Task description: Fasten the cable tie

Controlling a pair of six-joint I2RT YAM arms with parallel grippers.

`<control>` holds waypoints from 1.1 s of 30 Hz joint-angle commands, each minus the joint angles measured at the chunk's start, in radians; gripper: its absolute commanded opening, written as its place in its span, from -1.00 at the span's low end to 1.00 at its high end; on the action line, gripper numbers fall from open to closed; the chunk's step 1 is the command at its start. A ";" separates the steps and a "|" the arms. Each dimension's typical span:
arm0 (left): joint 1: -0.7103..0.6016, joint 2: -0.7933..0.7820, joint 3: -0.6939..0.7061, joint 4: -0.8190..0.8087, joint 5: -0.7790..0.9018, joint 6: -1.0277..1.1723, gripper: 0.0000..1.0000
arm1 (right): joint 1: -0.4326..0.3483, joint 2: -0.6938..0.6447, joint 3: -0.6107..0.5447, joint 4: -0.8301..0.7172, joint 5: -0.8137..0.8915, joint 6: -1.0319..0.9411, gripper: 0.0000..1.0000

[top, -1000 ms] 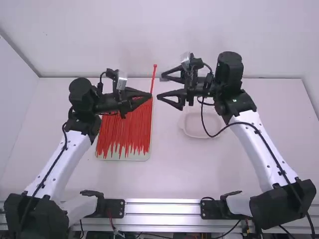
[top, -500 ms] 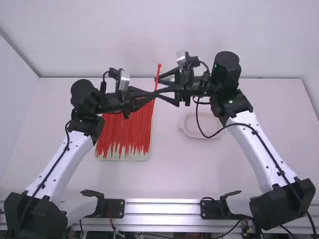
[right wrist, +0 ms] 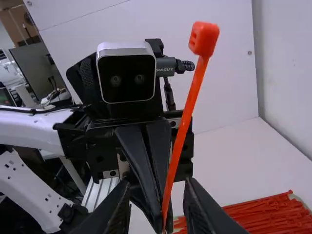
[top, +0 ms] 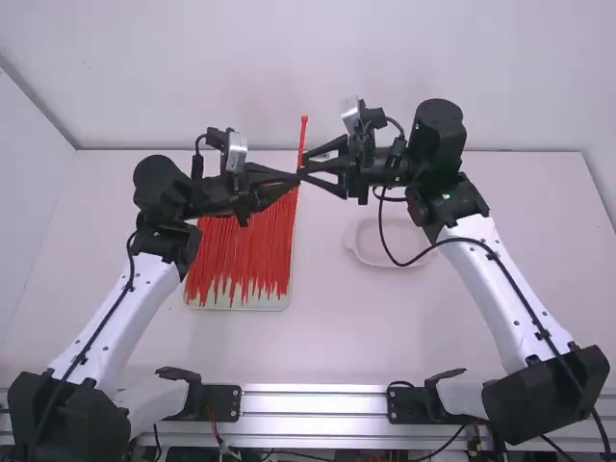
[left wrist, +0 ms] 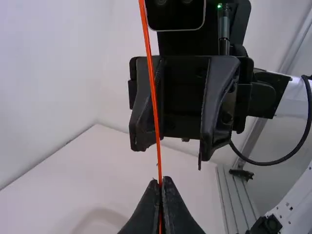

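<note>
Left gripper (top: 292, 180) is pinched tight on the red cable tie (top: 302, 144), holding it upright above the worktop's (top: 318, 327) far middle. Right gripper (top: 308, 179) is spread wide, jaws either side of it.

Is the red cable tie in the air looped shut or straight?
Straight: the cable tie rises from the left tool, its head free on top, unthreaded.

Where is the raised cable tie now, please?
In the high view the cable tie stands upright mid-table, in the left gripper, between the right gripper's open jaws.
</note>
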 commanded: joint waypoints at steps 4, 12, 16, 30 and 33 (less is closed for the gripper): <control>-0.002 -0.002 -0.006 0.008 -0.008 -0.010 -0.96 | 0.000 -0.007 0.026 0.005 -0.008 0.004 -0.73; -0.010 -0.002 -0.006 0.008 -0.008 -0.015 -0.96 | 0.000 -0.007 0.026 0.017 -0.006 0.012 -1.00; -0.010 -0.002 -0.006 0.009 -0.008 -0.016 -0.96 | -0.001 -0.007 0.026 0.034 -0.003 0.037 -1.00; -0.009 -0.002 -0.006 0.000 -0.034 -0.017 -0.58 | -0.001 -0.007 0.026 0.031 0.011 0.037 -1.00; -0.008 -0.002 -0.006 0.001 -0.034 -0.018 -0.10 | -0.002 -0.007 0.026 0.030 0.012 0.037 -1.00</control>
